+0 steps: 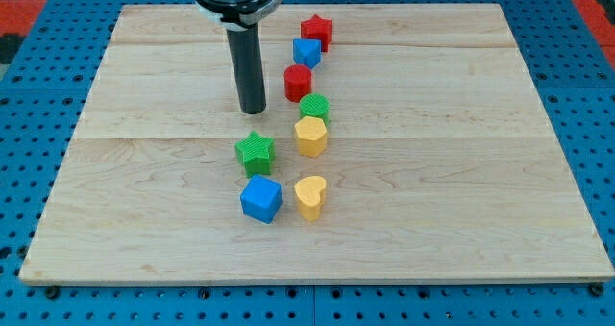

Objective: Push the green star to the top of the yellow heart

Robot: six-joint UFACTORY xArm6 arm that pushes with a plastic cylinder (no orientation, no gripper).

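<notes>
The green star lies near the board's middle, to the upper left of the yellow heart. My tip stands just above the star in the view, a small gap from it. The rod rises from the tip to the view's top. The yellow heart sits to the right of a blue cube, which lies directly below the star.
A yellow hexagon-like block sits above the heart, with a green round block touching it above. Further up lie a red block, a blue block and a red star. The wooden board lies on a blue pegboard.
</notes>
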